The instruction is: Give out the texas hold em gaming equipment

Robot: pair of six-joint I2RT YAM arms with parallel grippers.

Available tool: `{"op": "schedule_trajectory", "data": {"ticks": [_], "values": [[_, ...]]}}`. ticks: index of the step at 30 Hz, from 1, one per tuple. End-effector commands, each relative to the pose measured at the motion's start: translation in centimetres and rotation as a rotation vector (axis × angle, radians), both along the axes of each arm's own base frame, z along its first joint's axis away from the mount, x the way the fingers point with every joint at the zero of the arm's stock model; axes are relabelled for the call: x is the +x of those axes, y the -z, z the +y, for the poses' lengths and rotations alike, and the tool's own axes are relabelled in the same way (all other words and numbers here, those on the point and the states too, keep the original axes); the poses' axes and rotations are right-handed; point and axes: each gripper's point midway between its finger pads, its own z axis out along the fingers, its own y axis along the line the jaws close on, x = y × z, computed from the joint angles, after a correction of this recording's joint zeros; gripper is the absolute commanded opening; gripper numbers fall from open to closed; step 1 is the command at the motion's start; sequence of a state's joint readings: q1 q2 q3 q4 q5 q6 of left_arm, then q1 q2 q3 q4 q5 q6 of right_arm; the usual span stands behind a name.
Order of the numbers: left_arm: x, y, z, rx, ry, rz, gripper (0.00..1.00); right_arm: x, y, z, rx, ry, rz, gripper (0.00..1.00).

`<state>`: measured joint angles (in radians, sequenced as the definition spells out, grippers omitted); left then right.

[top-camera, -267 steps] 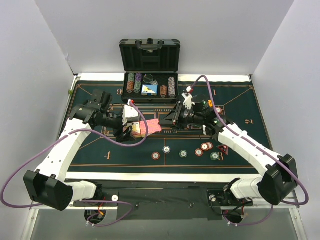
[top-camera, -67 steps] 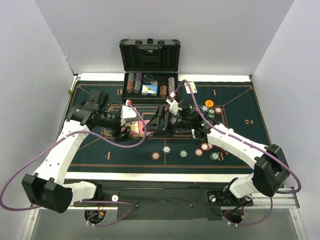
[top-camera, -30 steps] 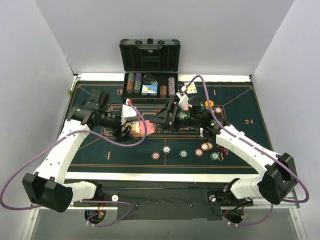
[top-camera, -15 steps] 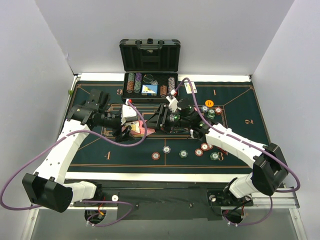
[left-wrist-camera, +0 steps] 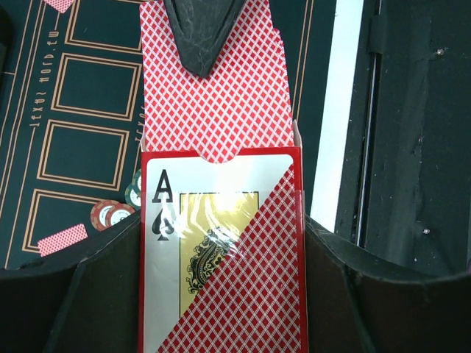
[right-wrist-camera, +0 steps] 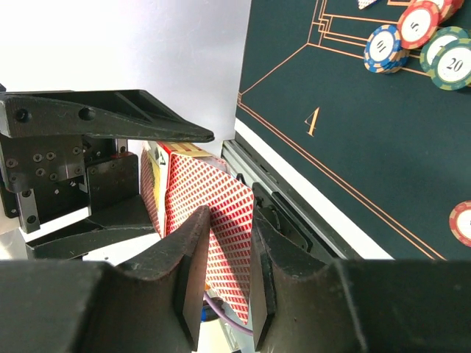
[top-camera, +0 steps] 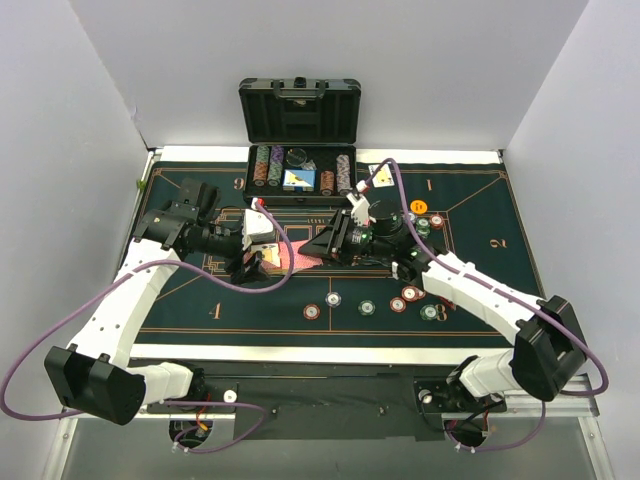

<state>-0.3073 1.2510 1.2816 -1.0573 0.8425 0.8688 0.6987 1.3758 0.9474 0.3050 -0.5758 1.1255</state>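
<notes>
A card was judged to be in the drawing: the card box was held clamped in the left gripper over the felt mat. A red-backed card protruded from it between the fingers of the right gripper; whether these were pinched on it could not be told. Next a firm pinch and a straight pull clear of the box would be needed

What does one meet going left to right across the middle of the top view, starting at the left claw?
left claw → red-backed card → right claw → orange disc
</notes>
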Motion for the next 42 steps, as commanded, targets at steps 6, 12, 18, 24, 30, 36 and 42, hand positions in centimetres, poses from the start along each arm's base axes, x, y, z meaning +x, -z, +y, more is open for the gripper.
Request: {"op": "schedule_trajectory", "data": {"ticks": [6, 12, 18, 24, 30, 36, 42], "values": [[0.1, -3.0, -1.5, -0.102, 0.049, -0.064, 0.09, -0.5, -0.3, -1.7, -0.017, 0.002, -0.017, 0.22], [-0.1, -3.0, -1.5, -0.112, 0.048, -0.055, 0.09, -0.5, -0.7, -2.7, -0.028, 0.009, -0.019, 0.22], [-0.1, -3.0, -1.6, -0.117, 0.048, -0.049, 0.09, -0.5, -2.2, -3.5, -0.020, 0.015, -0.043, 0.22], [-0.1, -3.1, -1.5, -0.120, 0.043, -0.052, 0.09, -0.2, -3.7, -4.3, 0.006, 0.032, -0.056, 0.22], [-0.2, -3.1, -1.4, -0.128, 0.041, -0.050, 0.08, -0.3, -4.7, -4.6, 0.032, 0.028, -0.055, 0.22], [-0.1, -3.2, -1.2, -0.134, 0.031, -0.051, 0.06, -0.6, -5.4, -5.0, 0.054, 0.033, -0.057, 0.21], [0.0, -3.3, -1.2, -0.141, 0.028, -0.053, 0.05, -0.6, -6.0, -5.5, 0.068, 0.042, -0.063, 0.13]]}}
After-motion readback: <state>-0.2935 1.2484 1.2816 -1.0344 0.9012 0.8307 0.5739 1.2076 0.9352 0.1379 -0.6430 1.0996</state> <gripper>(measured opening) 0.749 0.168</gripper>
